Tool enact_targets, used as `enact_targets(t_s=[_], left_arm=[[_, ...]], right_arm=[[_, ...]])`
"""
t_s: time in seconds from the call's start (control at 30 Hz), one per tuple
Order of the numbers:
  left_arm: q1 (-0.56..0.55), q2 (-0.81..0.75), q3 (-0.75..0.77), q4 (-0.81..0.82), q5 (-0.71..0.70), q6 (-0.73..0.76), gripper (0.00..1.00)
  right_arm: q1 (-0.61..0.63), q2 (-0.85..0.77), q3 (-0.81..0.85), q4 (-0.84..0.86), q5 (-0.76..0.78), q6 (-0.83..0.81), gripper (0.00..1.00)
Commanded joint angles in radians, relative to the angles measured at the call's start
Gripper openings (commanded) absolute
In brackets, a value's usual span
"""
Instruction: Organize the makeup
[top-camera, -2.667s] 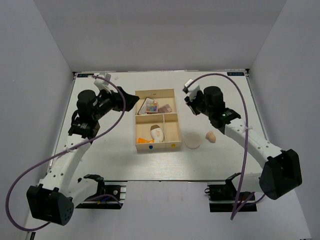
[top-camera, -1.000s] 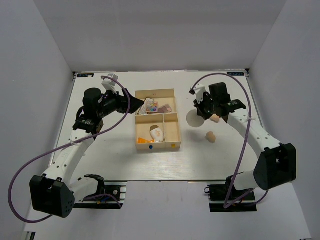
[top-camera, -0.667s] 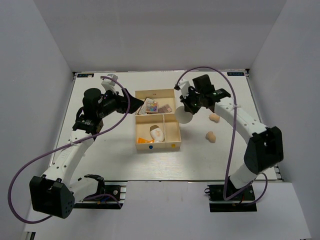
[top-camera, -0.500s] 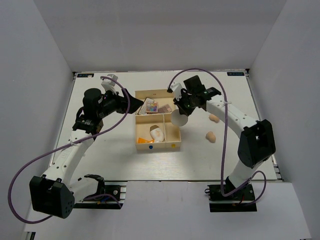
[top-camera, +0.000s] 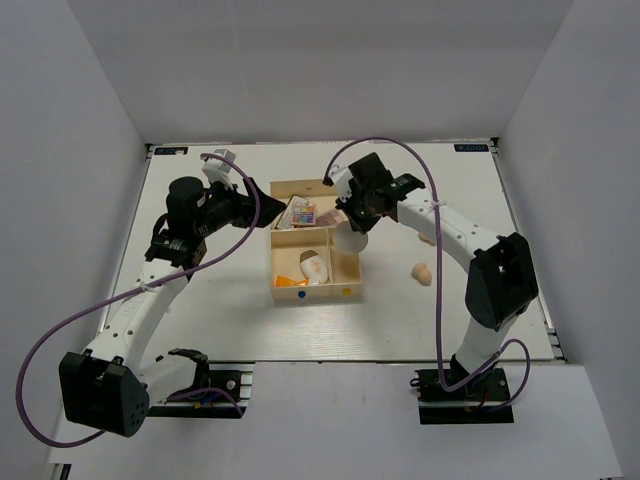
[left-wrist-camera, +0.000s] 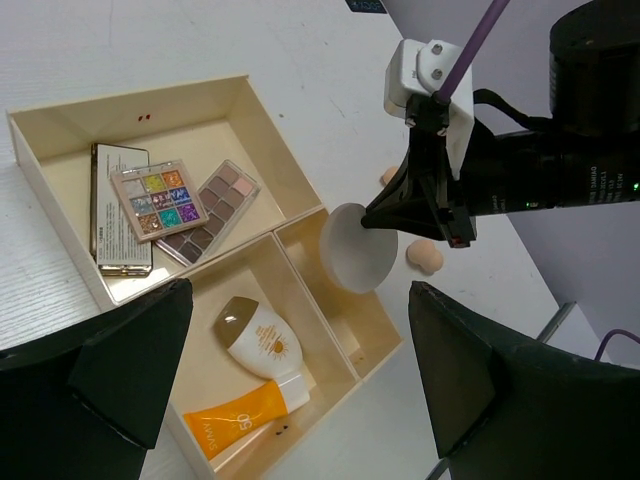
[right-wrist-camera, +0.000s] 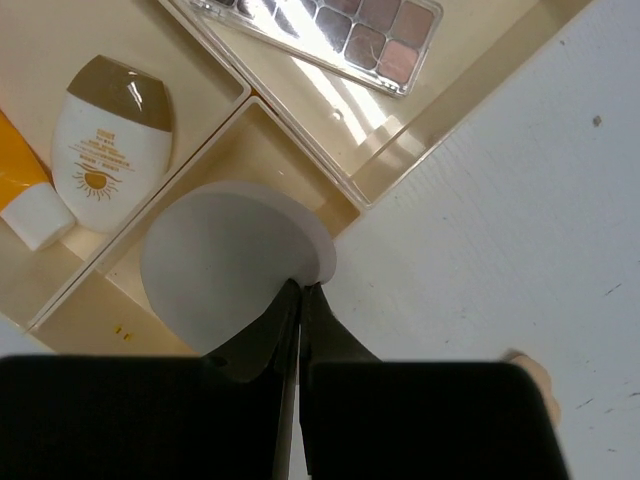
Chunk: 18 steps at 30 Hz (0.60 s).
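So the right hand (right-wrist-camera: 300, 297) is pinching the round cream puff (right-wrist-camera: 225, 255) by its rim, fingers pressed together on the edge. The puff hangs off the fingertips right over the tray (top-camera: 320, 294), specifically the narrow compartment (left-wrist-camera: 372, 320) at its near right corner. That slot's long axis runs near-to-far, and the puff looks about as wide as the slot. I reckon the drop only works if the disc goes in tilted or lined up along that length. Flat across, it probably perches on the walls. As far as I can tell it isn't touching the tray.

The left hand (top-camera: 262, 208) is spread wide, holding nothing, hovering just off the tray's left side. Two peach sponges (top-camera: 422, 272) sit out on the worktop (top-camera: 220, 310) to the right, much nearer the right arm, so those look like its job too.
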Motion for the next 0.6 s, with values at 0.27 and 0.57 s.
enact_targets(t_s=[0.27,0.57], left_arm=[[-0.005,-0.025,0.040,-0.007,-0.016,0.011,0.98],[-0.005,-0.023,0.038,-0.008,-0.021,0.011,0.98]], right_arm=[[0.047,0.010,0.004,0.025,0.131,0.082,0.03],[0.058,0.047,0.009,0.024,0.159,0.081,0.23]])
